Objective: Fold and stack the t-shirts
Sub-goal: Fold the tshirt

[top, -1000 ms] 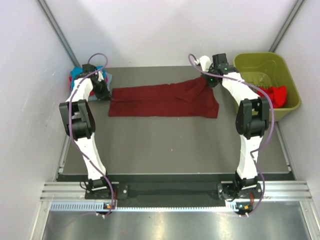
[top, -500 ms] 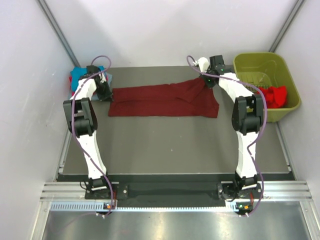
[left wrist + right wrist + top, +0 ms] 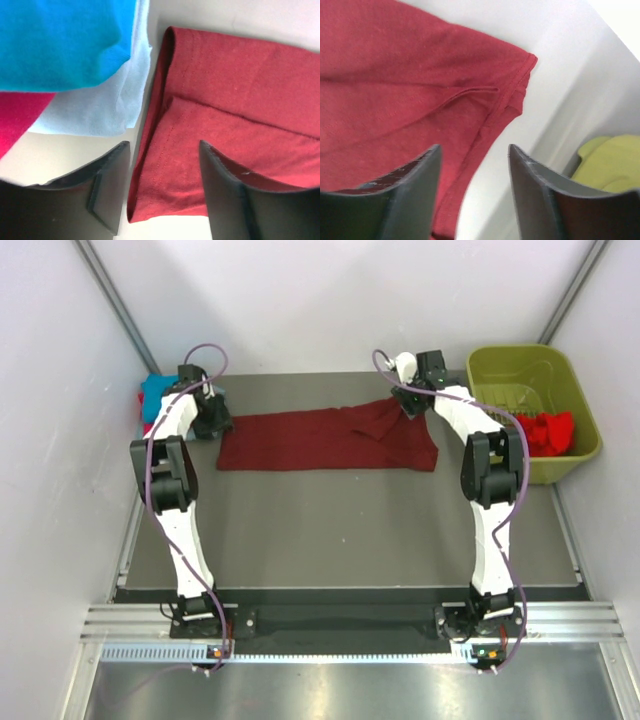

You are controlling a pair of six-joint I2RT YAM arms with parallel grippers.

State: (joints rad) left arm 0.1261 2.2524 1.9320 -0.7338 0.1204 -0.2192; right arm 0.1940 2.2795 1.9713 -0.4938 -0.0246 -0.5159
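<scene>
A dark maroon t-shirt (image 3: pixel 330 440) lies folded into a long strip across the back of the table. My left gripper (image 3: pixel 214 422) hovers open over its left end (image 3: pixel 210 115), holding nothing. At the shirt's right sleeve corner (image 3: pixel 395 75), my right gripper (image 3: pixel 405 405) also stands open and empty. A small pile sits at the far left: a teal t-shirt (image 3: pixel 60 40) on a pink-red t-shirt, with a pale grey-blue t-shirt beneath. A bright red t-shirt (image 3: pixel 550 430) lies in the basket.
The olive-green basket (image 3: pixel 520 365) stands at the back right, close to my right gripper, and its rim (image 3: pixel 605 160) shows in the right wrist view. White walls close in the table at the back and on both sides.
Both grippers have opened and let go of the maroon shirt's ends. The cloth now rests flat on the table, and both arms have shifted slightly toward each other.
</scene>
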